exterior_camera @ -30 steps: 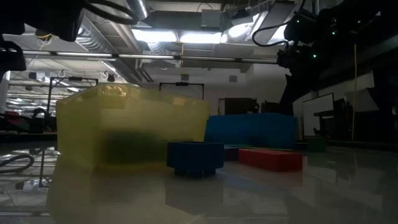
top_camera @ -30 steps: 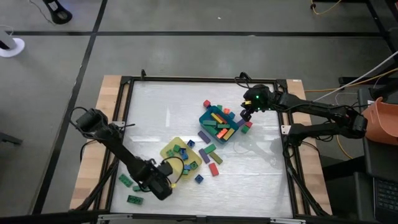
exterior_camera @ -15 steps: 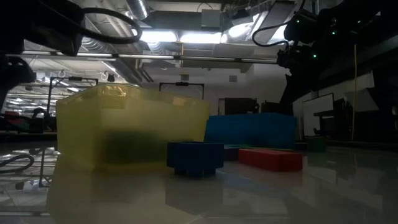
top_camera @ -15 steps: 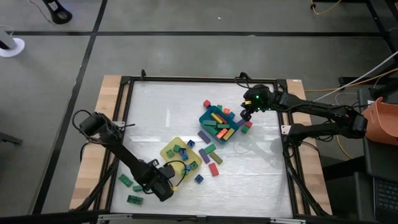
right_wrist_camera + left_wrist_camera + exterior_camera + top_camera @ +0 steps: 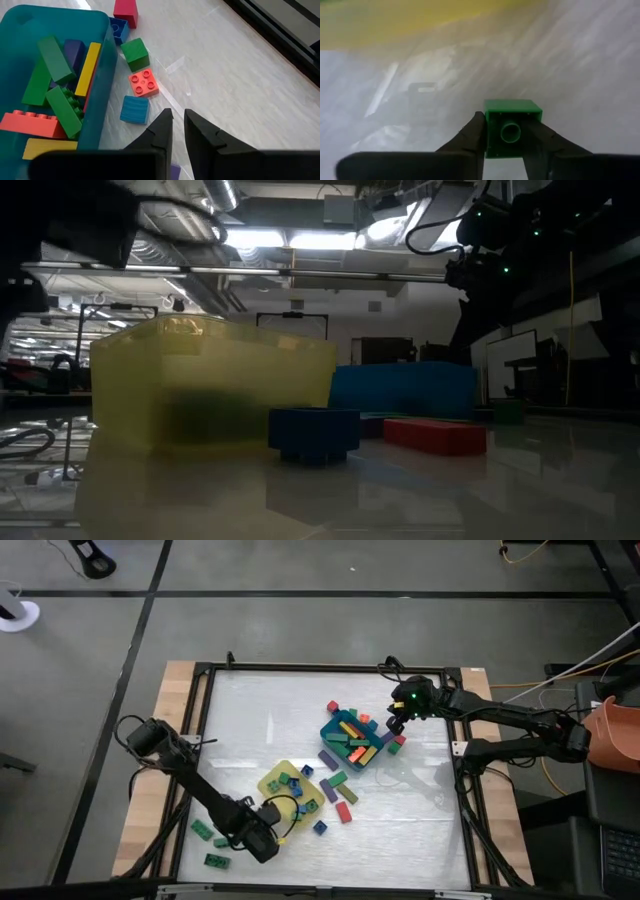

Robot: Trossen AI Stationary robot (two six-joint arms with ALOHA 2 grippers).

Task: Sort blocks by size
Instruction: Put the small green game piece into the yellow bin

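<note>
Left tool [image 5: 504,134] grips a small green block [image 5: 511,126] low over the counter [image 5: 420,810], just beside the yellow tray [image 5: 270,780]. Right tool [image 5: 178,125] closed, empty, hovering by the teal tray [image 5: 107,45] holding long blocks [image 5: 55,95]; loose cubes [image 5: 144,82] lie beside.

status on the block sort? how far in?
Partway. Long bars sit in the teal tray, small cubes in the yellow tray. Left gripper is shut on a small green cube. Right gripper hovers empty. Loose blocks remain on the table.
</note>
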